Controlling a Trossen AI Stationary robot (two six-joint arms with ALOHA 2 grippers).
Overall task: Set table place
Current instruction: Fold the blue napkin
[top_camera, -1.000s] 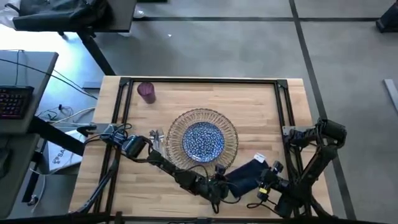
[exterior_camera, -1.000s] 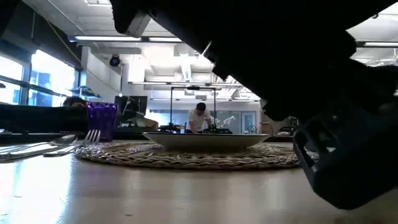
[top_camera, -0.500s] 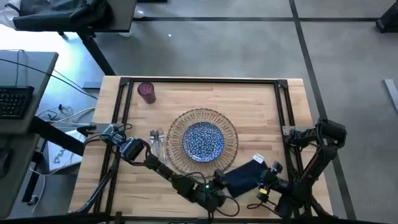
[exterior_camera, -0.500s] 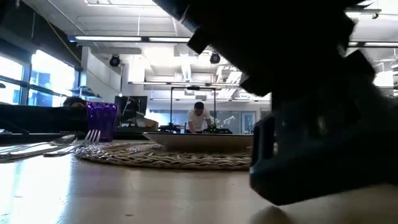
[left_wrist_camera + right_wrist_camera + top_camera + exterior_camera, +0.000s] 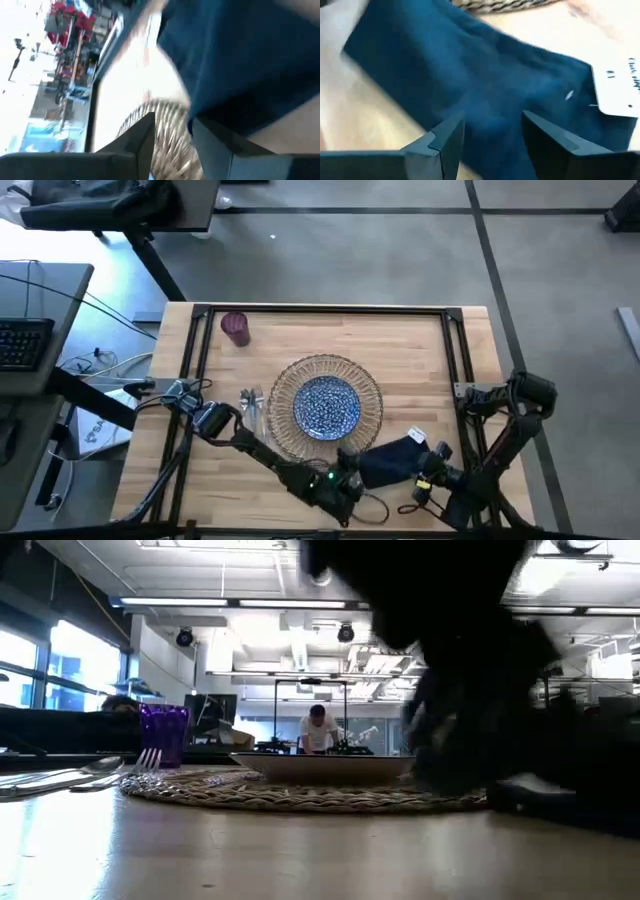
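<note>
Down at the near edge of the worktop [image 5: 420,360] both grippers sit over the navy napkin [image 5: 392,461], left gripper [image 5: 348,476] and right gripper [image 5: 422,472] each with fingers spread, nothing pinched. Just behind it the plate [image 5: 326,405] sits on the wicker charger [image 5: 371,385], fork [image 5: 250,402] beside, purple cup [image 5: 235,328] far back

A light wooden table [image 5: 420,360] carries a round wicker charger [image 5: 372,392] at centre, cutlery [image 5: 252,404] just left of it, a navy napkin [image 5: 392,462] at its lower right, and a purple cup [image 5: 236,328] well beyond.
</note>
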